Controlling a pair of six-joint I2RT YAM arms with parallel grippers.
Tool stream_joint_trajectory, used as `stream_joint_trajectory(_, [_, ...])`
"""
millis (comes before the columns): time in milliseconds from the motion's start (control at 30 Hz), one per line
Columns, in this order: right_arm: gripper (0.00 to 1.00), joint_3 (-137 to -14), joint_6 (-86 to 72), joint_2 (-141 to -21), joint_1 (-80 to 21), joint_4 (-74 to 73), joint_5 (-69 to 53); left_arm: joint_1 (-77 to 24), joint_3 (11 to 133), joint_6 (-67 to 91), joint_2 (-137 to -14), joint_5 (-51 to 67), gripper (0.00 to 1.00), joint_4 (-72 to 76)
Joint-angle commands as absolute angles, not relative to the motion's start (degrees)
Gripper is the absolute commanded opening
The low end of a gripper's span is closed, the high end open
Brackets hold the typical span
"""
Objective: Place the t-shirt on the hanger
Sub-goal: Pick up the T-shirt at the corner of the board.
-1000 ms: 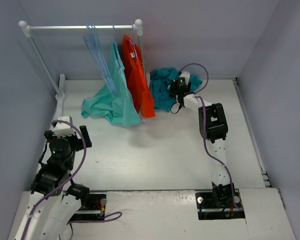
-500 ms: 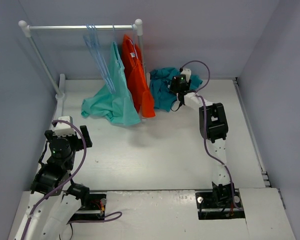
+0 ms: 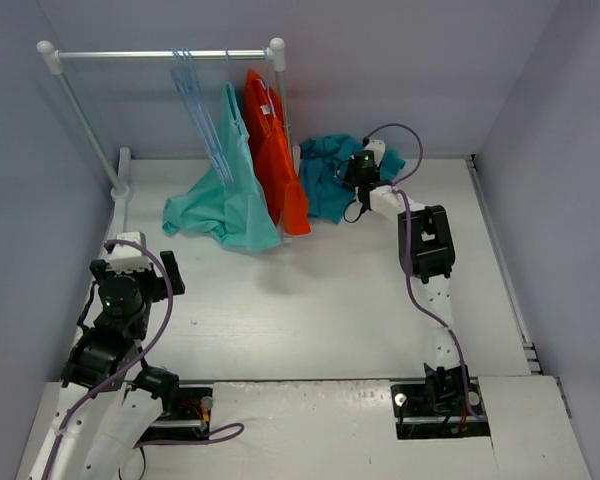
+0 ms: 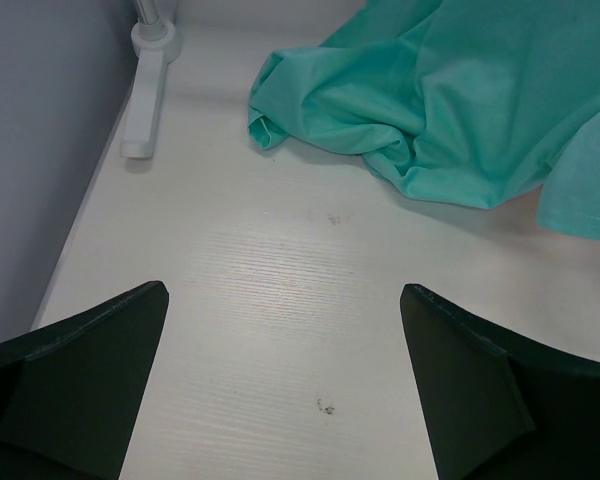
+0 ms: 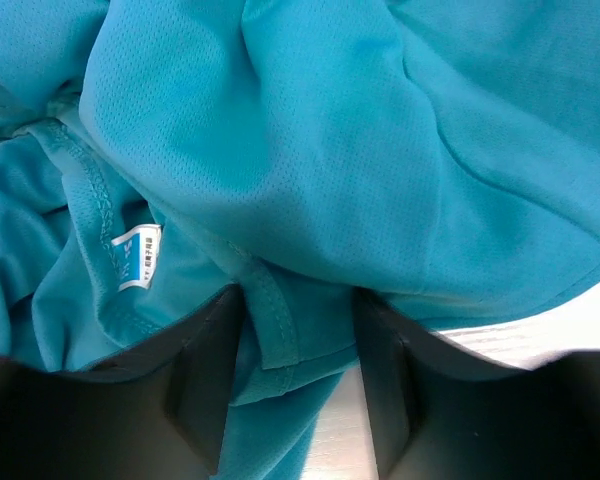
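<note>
The deep teal t-shirt (image 3: 323,182) lies crumpled at the back of the table, right of the rack. In the right wrist view it (image 5: 310,130) fills the frame, with its small white label (image 5: 135,256) at the left. My right gripper (image 3: 360,170) is low over the shirt. Its jaws (image 5: 298,345) are partly open and straddle a hemmed fold of the cloth, with bare table showing between them. Thin pale-blue hangers (image 3: 192,95) hang on the rail. My left gripper (image 3: 130,250) is wide open and empty over the table (image 4: 283,291).
A white rail (image 3: 160,56) on posts stands at the back left, carrying a mint-green garment (image 3: 225,205) that drapes onto the table (image 4: 450,110) and an orange garment (image 3: 275,155). The rack's foot (image 4: 145,95) lies by the left wall.
My right gripper has edged slightly farther back and right over the teal shirt. The left arm has not moved.
</note>
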State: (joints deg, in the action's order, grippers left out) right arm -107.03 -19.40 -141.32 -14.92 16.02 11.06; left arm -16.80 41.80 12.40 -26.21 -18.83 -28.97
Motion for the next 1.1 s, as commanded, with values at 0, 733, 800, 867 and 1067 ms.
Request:
stream_joint_trajectory(0, [0.30,-107.28,-19.34,-138.74,-14.41,18.90,11.32,-16.44,42.54,12.13,-27.42,-18.19,0.97,-24.36])
stream_joint_trajectory(733, [0.00,-89.30,4.46,-84.36,-17.44,8.06,6.89,-16.61,53.90,12.81,-29.61,-5.80,0.97,-30.30])
stream_joint_trajectory(800, [0.00,-87.67,6.35,-77.72,-19.61,6.44,6.73,-16.61,59.51,13.65,-31.32,-3.37,0.97,-32.75])
stream_joint_trajectory(867, [0.00,-85.97,6.57,-73.61,-22.07,4.38,5.82,-16.61,63.35,15.10,-32.80,-1.14,0.97,-34.21])
stream_joint_trajectory(1067, [0.00,-87.78,2.11,-67.54,-25.41,0.74,-9.06,-16.52,72.44,19.29,-34.82,6.62,0.97,-35.83])
